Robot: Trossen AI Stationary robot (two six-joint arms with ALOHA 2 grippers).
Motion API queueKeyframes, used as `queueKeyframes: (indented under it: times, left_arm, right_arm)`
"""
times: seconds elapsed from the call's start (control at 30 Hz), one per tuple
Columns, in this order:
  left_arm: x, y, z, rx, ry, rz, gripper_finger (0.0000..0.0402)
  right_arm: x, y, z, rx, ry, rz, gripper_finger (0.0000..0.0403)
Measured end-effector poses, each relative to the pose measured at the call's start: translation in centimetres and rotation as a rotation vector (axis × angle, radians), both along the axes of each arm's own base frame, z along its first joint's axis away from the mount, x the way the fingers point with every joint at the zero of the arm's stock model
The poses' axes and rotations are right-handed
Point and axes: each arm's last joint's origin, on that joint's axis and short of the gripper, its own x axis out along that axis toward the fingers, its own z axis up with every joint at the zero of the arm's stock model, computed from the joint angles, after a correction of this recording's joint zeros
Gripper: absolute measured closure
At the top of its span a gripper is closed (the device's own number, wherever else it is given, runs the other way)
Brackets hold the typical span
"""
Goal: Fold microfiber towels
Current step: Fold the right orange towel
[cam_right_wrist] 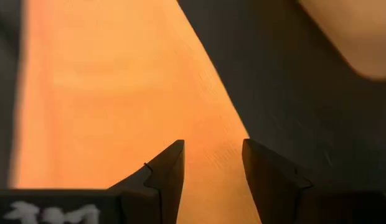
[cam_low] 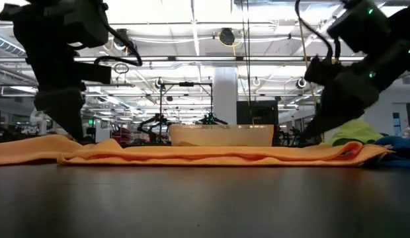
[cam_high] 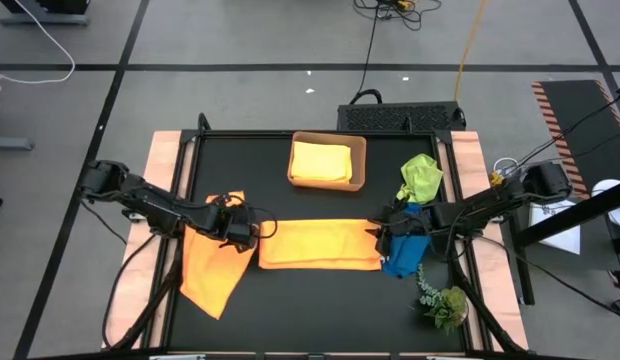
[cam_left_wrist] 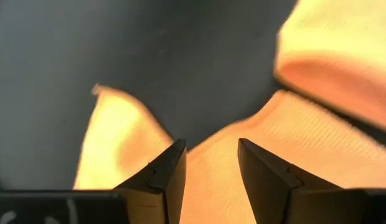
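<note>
- The folded orange towel [cam_high: 320,244] is lying as a long flat strip across the middle of the black desk [cam_high: 320,310], between the two hands.
- The left hand [cam_high: 252,231] is sitting at that strip's left end, just over the edge of the second orange towel [cam_high: 212,265], which is lying loosely spread and is reaching toward the front of the desk.
- In the left wrist view its fingers [cam_left_wrist: 165,174] are standing apart with orange cloth showing between them; nothing is pinched.
- The right hand [cam_high: 378,231] is sitting at the strip's right end, its fingers [cam_right_wrist: 168,171] likewise parted over orange cloth, gripping nothing.
- The blue towel [cam_high: 404,254] is lying bunched under the right arm, and the lime green towel [cam_high: 421,177] is resting just behind it.
- The yellow towel [cam_high: 322,160] is lying folded in the tan tray [cam_high: 359,163] at the back.
- A plant sprig [cam_high: 442,302] is lying near the front right corner.
</note>
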Motion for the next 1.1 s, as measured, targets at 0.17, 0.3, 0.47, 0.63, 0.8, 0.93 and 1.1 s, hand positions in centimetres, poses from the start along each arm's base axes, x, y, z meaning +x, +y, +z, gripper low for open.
queueKeyframes:
  times: [0.17,0.3,0.47,0.63,0.8,0.93,1.1]
  left_arm:
    - [0.9,-1.6,1.6,-0.034,-0.067,-0.072,0.0254]
    - [2.0,-4.4,2.4,-0.073,-0.223,-0.238,0.0254]
    - [2.4,-7.1,1.5,-0.084,-0.292,-0.342,0.0254]
    - [2.6,-8.3,-0.8,-0.068,-0.232,-0.343,0.0254]
    - [2.9,-8.6,-2.6,-0.045,-0.174,-0.343,0.0254]
    - [3.1,-8.7,-3.0,-0.044,-0.178,-0.350,0.0254]
    - [3.1,-8.7,-3.0,-0.034,-0.175,-0.350,0.0254]
  right_arm:
    - [-0.2,1.2,1.9,0.027,-0.129,0.105,0.0248]
    - [-0.2,3.1,3.1,0.038,-0.236,0.256,0.0248]
    - [-0.7,5.2,2.7,0.022,-0.230,0.352,0.0248]
    - [-1.0,6.8,1.5,0.030,-0.170,0.390,0.0248]
    - [-1.2,7.6,0.3,-0.003,-0.121,0.400,0.0248]
    - [-1.3,7.8,-0.1,-0.025,-0.100,0.399,0.0248]
    - [-1.5,7.5,-0.6,-0.075,-0.054,0.366,0.0248]
